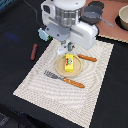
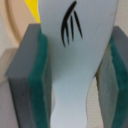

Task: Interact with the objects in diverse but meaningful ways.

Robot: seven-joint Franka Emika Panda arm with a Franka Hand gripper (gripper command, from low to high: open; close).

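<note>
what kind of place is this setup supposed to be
Most likely a mock dining table: a woven placemat holds a round plate with a yellow pack on it, a fork lies beside the plate, and a dark pan sits behind.

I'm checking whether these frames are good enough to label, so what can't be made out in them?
- Gripper: in the exterior view the arm's own body hides it.
- White scoop-like piece: the wrist view's edges cut off both ends.
- Yellow pack: print too small to read in the exterior view.
- Bowl: cut off at the exterior view's right edge.
</note>
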